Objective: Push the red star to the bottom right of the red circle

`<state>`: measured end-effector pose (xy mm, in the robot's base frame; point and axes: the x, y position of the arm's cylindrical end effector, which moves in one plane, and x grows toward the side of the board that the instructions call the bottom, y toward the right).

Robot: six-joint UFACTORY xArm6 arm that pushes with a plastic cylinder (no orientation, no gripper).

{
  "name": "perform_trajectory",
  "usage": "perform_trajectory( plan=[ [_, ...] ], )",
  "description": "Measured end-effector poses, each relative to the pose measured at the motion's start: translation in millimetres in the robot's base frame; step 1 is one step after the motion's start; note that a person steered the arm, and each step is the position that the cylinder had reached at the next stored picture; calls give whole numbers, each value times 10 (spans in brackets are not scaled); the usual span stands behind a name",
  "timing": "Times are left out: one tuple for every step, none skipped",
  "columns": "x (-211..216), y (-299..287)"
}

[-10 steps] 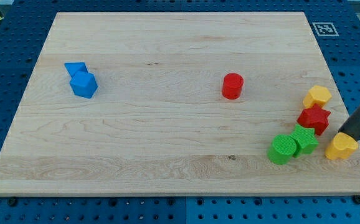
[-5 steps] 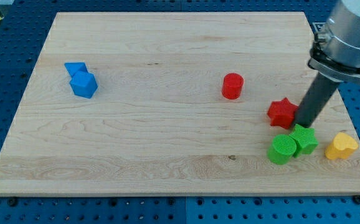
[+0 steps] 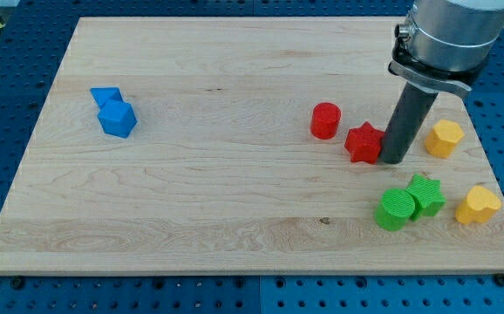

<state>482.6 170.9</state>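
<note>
The red star [image 3: 364, 143] lies on the wooden board [image 3: 234, 78], just to the lower right of the red circle [image 3: 325, 120], with a small gap between them. My tip [image 3: 392, 160] stands against the star's right side, touching it. The dark rod rises from there toward the view's top right.
A yellow hexagon [image 3: 444, 138] sits right of the rod. A green circle [image 3: 395, 210] and a green star [image 3: 425, 194] touch each other below my tip. A yellow block [image 3: 478, 204] lies at the far right. Two blue blocks [image 3: 112, 111] sit at the left.
My tip moved left and up, pushing the red star from beside the yellow hexagon to just lower right of the red circle. The yellow hexagon shows again.
</note>
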Motion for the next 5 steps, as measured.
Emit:
perform_trajectory(
  plan=[
    [-40,-109],
    [-109,-252],
    [-109,-270],
    [-113,-290],
    [-406,-651]
  ],
)
